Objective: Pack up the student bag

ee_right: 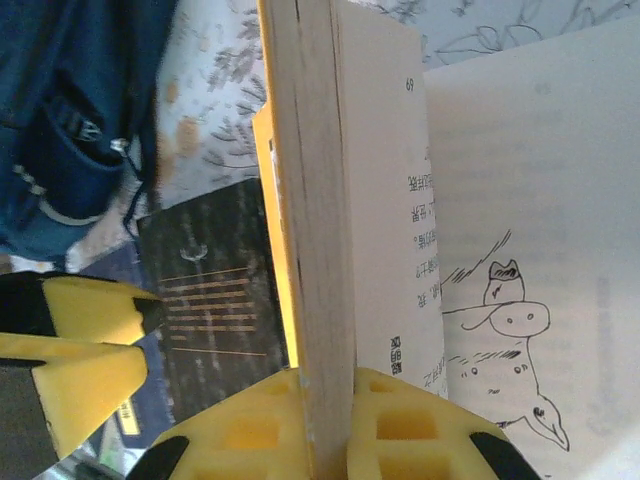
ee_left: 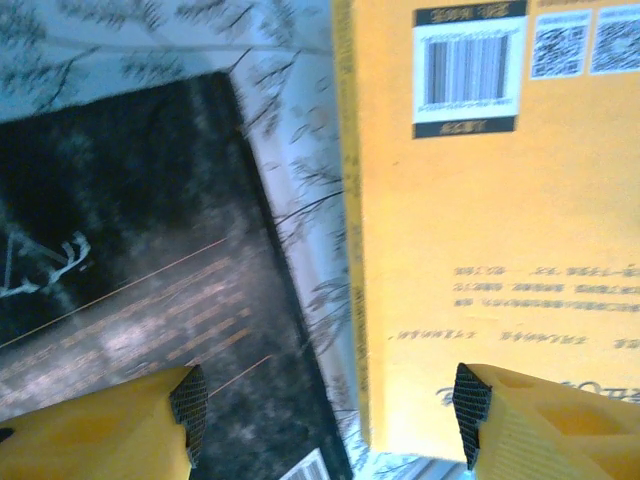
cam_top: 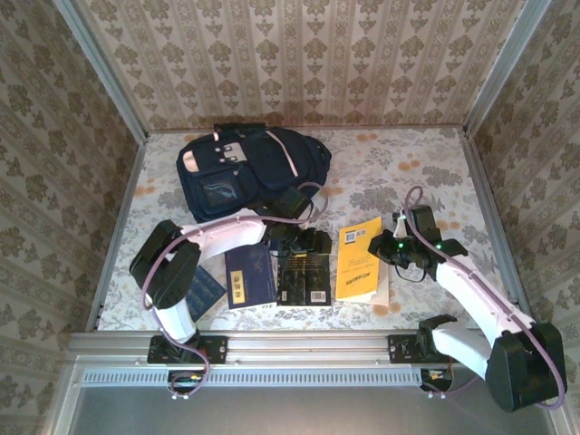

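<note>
Lying flat on the far part of the table (cam_top: 426, 172), left of centre, the bag (cam_top: 249, 172) has its front pockets facing up. Both grippers are at the books, nearer the arms' bases.

Three books sit in a row there: a blue book (cam_top: 249, 276), a black book (cam_top: 305, 278) and a yellow book (cam_top: 358, 258), each just beside the next. A second blue book (cam_top: 207, 294) lies partly under the left arm.

The left arm reaches across the blue book. The left gripper (ee_left: 330, 410) hangs over the strip of cloth between the black and yellow books. Its jaws are wide and hold nothing; one finger is above the black cover, the other above the yellow one. The upward face of the yellow book carries a barcode.

The right gripper (ee_right: 325, 420) is at the right edge of the yellow book and is clamped on it. It pinches the cover together with a thick block of pages (ee_right: 305, 200), which stand raised on edge. The rest of the book lies open beside them, showing print and a small cartoon drawing. The right wrist view also shows the bag beyond the black book and, nearer, the left gripper's yellow fingers.
</note>
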Controlling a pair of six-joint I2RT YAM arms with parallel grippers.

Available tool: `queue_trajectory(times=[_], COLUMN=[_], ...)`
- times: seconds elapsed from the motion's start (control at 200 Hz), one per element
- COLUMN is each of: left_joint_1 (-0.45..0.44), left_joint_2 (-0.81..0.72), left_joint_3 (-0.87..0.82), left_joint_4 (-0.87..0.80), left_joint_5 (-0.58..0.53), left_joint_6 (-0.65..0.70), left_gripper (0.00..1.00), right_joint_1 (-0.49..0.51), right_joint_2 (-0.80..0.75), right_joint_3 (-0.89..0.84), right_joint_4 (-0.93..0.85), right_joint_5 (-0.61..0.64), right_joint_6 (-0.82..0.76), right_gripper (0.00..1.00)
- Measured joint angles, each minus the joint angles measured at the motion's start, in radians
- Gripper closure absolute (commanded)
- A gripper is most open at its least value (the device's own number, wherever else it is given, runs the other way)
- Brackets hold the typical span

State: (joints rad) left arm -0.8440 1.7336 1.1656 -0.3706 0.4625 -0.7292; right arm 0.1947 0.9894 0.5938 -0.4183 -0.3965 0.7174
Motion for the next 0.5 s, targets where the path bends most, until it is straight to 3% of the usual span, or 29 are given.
queue_trajectory(times=[0.5], left_joint_1=[0.049], left_joint_2=[-0.002], left_joint_3=[-0.059], left_joint_4=[0.245], left_joint_5=[0.109], left_joint_6=[-0.05], left_gripper=[0.27], right_joint_1=[-0.03], right_joint_2=[-0.013], right_joint_3=[-0.055], right_joint_4=[0.264], right_joint_5=[-0.258], right_joint_6=[0.242], right_gripper=[1.0])
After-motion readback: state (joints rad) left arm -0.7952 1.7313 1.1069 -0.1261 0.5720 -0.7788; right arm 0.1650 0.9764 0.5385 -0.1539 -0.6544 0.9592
